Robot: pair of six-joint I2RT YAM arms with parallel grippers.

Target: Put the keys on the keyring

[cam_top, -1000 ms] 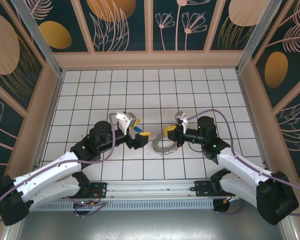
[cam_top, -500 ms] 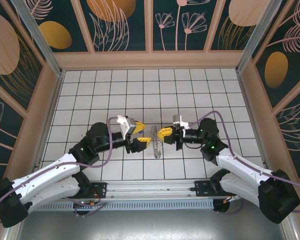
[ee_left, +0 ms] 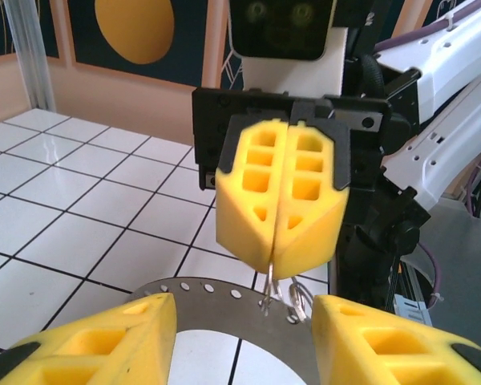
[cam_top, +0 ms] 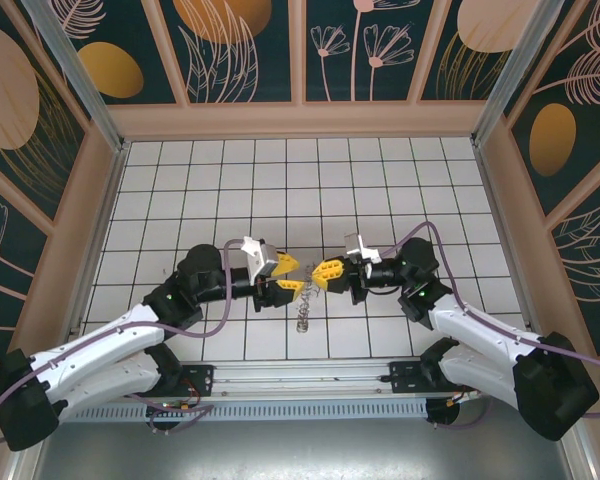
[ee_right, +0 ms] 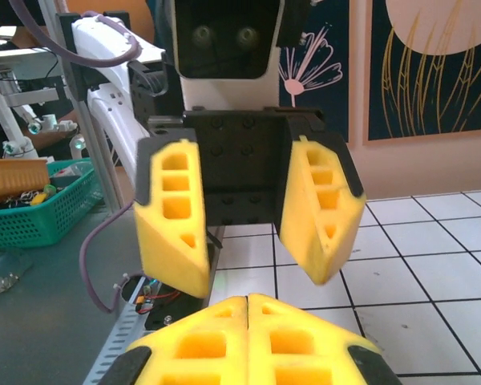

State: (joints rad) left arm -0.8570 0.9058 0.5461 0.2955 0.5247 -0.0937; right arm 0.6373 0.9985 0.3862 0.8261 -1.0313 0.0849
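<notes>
The keyring [ee_left: 224, 309], a flat grey ring with small holes and wire loops along its rim, hangs off the floor from one loop. My right gripper [ee_left: 274, 241] is shut on that loop, its yellow pads pressed together. From above, the keyring [cam_top: 302, 312] dangles edge-on below the two grippers, which face each other with a small gap between their tips. My left gripper [cam_top: 288, 276] is open, its fingers [ee_left: 104, 345] standing on either side of the ring's upper arc. The right gripper [cam_top: 325, 275] faces it. In the right wrist view the left gripper's fingers [ee_right: 176, 216] stand apart above my shut right gripper [ee_right: 248, 321]. The keys are out of view.
The white tiled floor [cam_top: 310, 180] is walled by wooden panels [cam_top: 300, 120] at the back and sides. A metal rail [cam_top: 310, 375] with both arm bases runs along the near edge. A green basket [ee_right: 40, 212] stands outside the enclosure.
The right gripper lifted the keyring off the floor and turned it on edge. Both grippers moved toward each other, and the left jaws narrowed. The blue key seen at the left gripper no longer shows.
</notes>
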